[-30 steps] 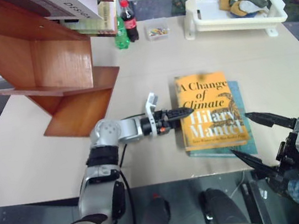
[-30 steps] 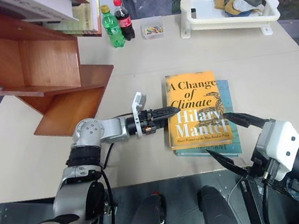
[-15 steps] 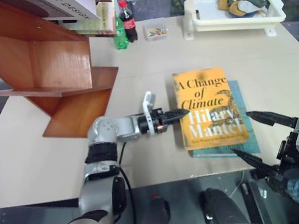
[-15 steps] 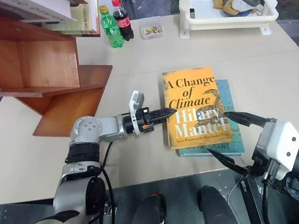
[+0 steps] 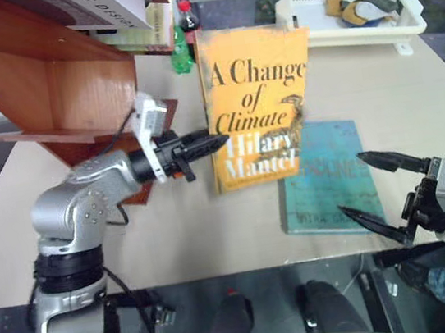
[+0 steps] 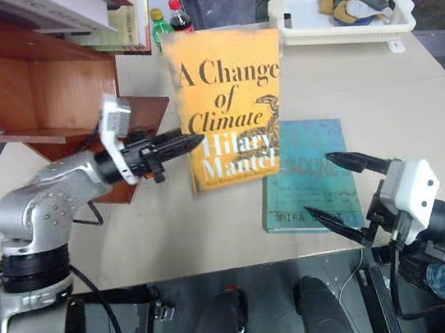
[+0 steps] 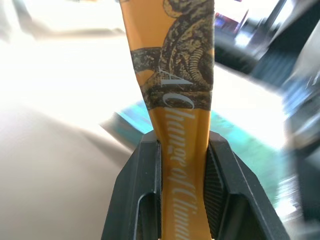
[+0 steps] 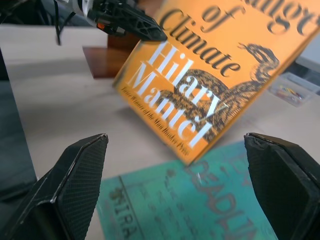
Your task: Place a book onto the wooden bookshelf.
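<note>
Left hand (image 5: 217, 141) clamps the book's (image 5: 257, 104) spine edge, holding the book upright above the bench (image 5: 413, 106) at frame centre, beside the wooden bookshelf (image 5: 71, 88) upper left. Right hand (image 5: 358, 189) gapes wide, empty, lower right over the teal book (image 5: 328, 181).

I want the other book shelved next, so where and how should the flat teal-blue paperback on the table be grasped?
Grip the teal-blue paperback by its near edge, coming in level from the right hand's side; it lies flat on the beige table, so only edges offer a pinch.
</note>
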{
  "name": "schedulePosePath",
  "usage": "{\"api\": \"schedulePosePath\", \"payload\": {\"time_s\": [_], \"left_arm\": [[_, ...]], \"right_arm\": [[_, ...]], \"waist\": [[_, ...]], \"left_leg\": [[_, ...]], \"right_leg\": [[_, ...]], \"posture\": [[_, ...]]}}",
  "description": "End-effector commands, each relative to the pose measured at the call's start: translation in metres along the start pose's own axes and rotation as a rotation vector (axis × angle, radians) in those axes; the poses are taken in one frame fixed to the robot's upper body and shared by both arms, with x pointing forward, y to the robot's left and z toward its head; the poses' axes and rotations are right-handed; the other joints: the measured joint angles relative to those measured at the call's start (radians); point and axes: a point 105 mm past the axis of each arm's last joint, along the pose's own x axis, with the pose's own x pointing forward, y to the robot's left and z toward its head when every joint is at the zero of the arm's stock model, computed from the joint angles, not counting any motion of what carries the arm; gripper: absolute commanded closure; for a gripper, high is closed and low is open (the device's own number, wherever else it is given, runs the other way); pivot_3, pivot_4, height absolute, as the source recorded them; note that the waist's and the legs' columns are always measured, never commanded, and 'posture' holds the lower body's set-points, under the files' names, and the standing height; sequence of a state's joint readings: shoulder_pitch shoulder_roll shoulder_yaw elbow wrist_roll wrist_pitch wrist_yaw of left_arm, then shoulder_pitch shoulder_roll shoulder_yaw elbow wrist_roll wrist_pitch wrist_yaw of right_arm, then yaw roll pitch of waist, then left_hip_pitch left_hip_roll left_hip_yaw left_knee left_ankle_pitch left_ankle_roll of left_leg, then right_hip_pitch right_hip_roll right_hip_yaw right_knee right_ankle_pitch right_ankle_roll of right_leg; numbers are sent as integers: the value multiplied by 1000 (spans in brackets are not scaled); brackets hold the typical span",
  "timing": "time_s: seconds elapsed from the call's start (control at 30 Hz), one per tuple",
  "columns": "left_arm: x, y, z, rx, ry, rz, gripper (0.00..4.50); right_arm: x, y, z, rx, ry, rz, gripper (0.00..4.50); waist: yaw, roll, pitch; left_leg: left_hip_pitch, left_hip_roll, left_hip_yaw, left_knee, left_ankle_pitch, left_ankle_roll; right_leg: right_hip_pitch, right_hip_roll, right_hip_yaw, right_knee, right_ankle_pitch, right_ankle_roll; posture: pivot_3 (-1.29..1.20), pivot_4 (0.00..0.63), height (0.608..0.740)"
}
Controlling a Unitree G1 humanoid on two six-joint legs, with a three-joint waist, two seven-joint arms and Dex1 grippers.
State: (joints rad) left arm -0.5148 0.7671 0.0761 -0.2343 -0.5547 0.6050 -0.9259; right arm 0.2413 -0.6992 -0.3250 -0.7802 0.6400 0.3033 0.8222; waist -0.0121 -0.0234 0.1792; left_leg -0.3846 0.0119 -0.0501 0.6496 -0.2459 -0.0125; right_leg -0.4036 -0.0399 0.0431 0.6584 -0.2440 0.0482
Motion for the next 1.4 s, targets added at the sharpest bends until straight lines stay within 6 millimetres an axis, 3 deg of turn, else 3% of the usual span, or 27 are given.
{"api": "schedulePosePath", "payload": {"time_s": [0.03, 0.2, 0.43, 0.8, 0.97, 1.07, 1.2, 1.4], "left_arm": [[-24, 0, 38, 488, -18, -12, 3886], [-44, 4, 69, 871, 2, 28, 3886], [-66, 3, 114, 1164, -6, 110, 3886], [-124, -2, 143, 1147, 288, 137, 3886], [-140, -7, 149, 1126, 372, 146, 3886], [-165, -2, 143, 1120, 513, 176, 3886], [-216, 34, 94, 1074, 768, 197, 3886], [-227, 72, 59, 1098, 864, 219, 3886]], "right_arm": [[7, -4, -2, 13, -32, 65, 0], [18, -15, -5, 8, -59, 130, 0], [34, -27, -6, 0, -93, 212, 0], [53, -33, -5, 9, -137, 330, 0], [59, -36, -7, 6, -146, 360, 0], [66, -39, -6, -1, -166, 382, 0], [79, -37, 6, -12, -228, 418, 0], [83, -30, 18, -19, -269, 409, 0]], "waist": [[-2, -2, 2], [5, -3, 2], [-3, -4, 3], [-9, -3, 6], [-7, -3, 7], [-9, -3, 7], [-26, 3, 8], [-25, 0, 6]], "left_leg": [[0, 0, 0, 0, 0, 0], [-6, 1, -1, 1, 0, 0], [-13, 1, -1, 2, 0, 1], [-12, 2, 0, 2, -1, 1], [-12, 4, 0, 2, -1, 1], [-12, 4, 0, 2, -1, 1], [-10, 5, 2, 1, -1, 1], [-9, 8, 3, 1, -1, 1]], "right_leg": [[0, 0, 0, 0, 0, 0], [-4, 1, -1, -1, 1, 1], [-10, 1, -2, -1, 3, 4], [-10, 2, -2, 0, 2, 4], [-10, 3, -2, 0, 2, 4], [-10, 4, -2, 0, 2, 4], [-11, 5, -1, 1, 2, 4], [-11, 7, -1, 3, 2, 2]], "posture": [[0, 150, 740], [0, 150, 740], [0, 150, 740], [0, 150, 740], [0, 150, 740], [0, 150, 740], [0, 150, 740], [0, 150, 740]]}}
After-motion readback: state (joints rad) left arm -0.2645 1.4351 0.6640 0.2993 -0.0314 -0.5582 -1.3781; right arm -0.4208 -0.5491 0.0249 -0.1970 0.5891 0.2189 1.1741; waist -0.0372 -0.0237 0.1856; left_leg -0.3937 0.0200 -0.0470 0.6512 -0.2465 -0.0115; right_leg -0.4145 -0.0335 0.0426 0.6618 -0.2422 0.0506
